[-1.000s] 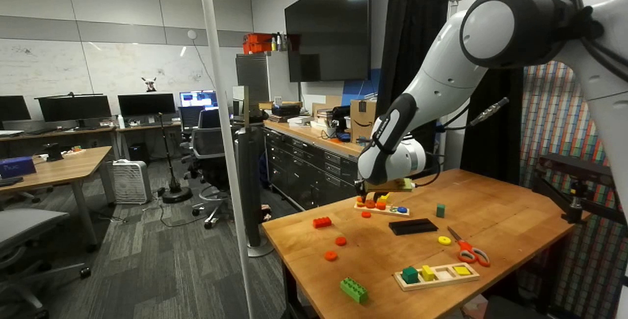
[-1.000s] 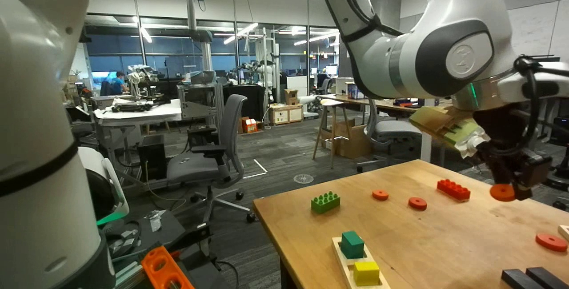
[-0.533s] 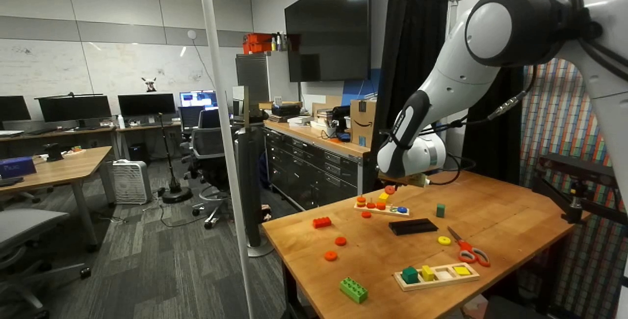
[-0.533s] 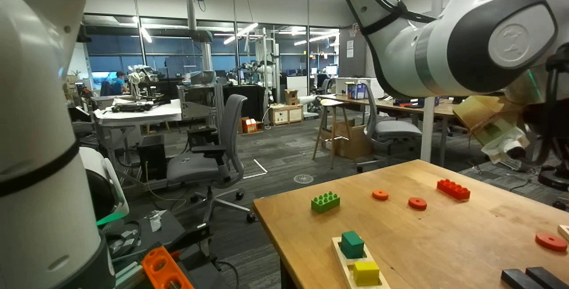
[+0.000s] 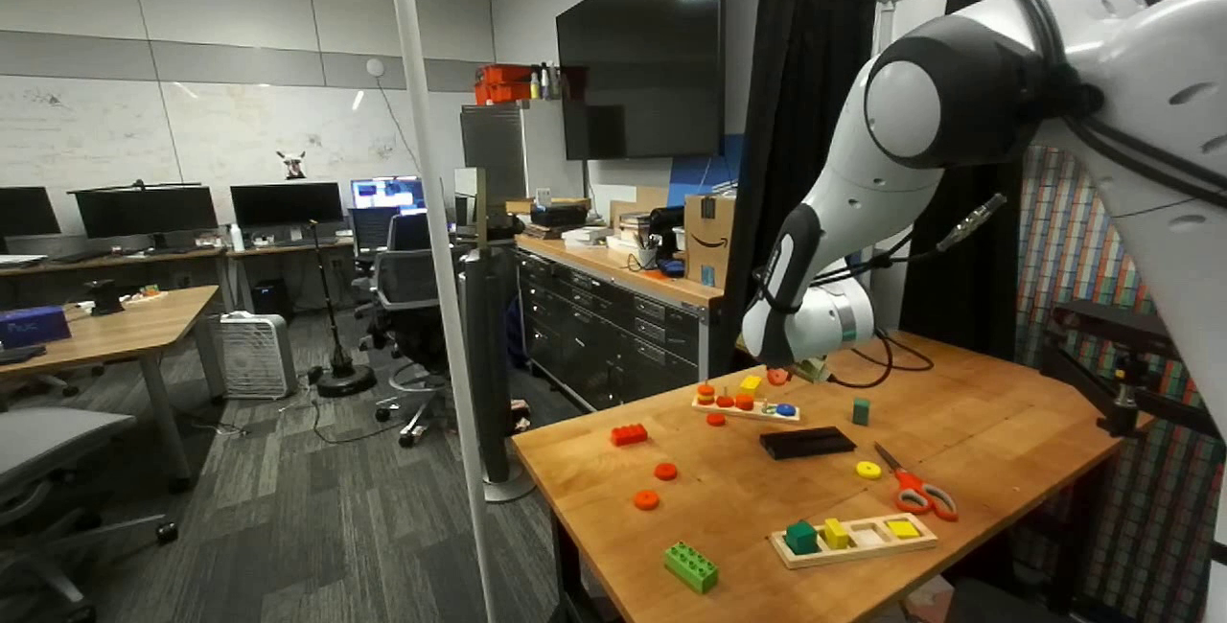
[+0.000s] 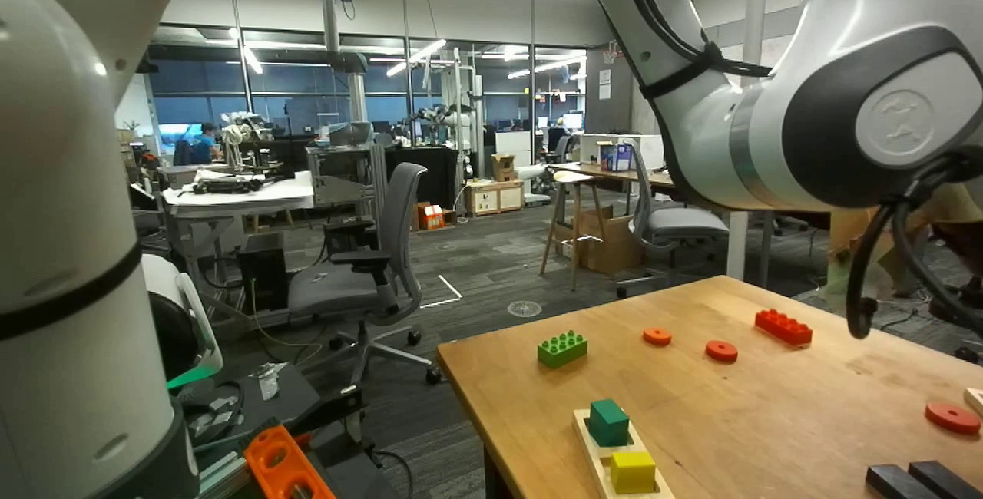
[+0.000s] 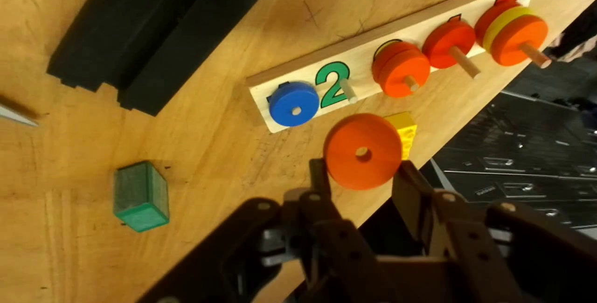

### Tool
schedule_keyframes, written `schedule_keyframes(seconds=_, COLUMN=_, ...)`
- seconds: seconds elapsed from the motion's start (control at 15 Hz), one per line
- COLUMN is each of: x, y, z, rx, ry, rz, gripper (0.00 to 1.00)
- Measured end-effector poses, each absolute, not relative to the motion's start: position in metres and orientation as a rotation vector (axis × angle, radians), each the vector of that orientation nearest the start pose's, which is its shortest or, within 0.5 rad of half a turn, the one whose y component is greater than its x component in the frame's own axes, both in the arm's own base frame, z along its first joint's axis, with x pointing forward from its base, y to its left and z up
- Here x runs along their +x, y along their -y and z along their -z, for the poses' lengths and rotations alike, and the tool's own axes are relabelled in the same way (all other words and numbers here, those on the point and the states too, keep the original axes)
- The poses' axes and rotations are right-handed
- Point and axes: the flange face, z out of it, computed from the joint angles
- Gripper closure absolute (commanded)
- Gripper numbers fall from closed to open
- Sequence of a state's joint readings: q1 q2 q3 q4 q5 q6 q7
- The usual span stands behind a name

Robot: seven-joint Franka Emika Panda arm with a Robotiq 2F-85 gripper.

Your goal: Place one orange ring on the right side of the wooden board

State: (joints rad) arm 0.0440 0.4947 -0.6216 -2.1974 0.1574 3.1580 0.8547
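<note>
Orange ring [image 7: 363,137] hangs in the air in the wrist view, flat face and centre hole showing, its opposite edges pinched between the two fingers of the gripper [image 7: 362,170]. It has just travelled rightward from near the left end of the wooden counting board [image 7: 366,70]; in an exterior view the ring [image 5: 778,376] now appears beyond or above the board's right half, just right of a yellow brick [image 5: 750,385], though depth is hard to judge. That right end, which falls on the left in the wrist view, carries a blue ring [image 7: 289,100] and, next to it, a bare peg [image 7: 348,91] standing by a green number 2 [image 7: 332,90]. The orange ring is apart from that peg, so the placing is not yet done. The shift suggests the carry is nearly over: the bare peg looks the likeliest target, and the next move probably calls for centring the hole over its tip before lowering and releasing.
</note>
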Motion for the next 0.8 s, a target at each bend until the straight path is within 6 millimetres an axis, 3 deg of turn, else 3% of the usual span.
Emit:
schedule_keyframes(seconds=0.33, x=0.508, y=0.334, z=-0.246, rx=-2.253, ry=-2.188, rz=0.924, gripper=0.82)
schedule_keyframes(seconds=0.8, x=0.525, y=0.345, z=-0.243, rx=-2.146, ry=-2.247, rz=0.802, gripper=0.82)
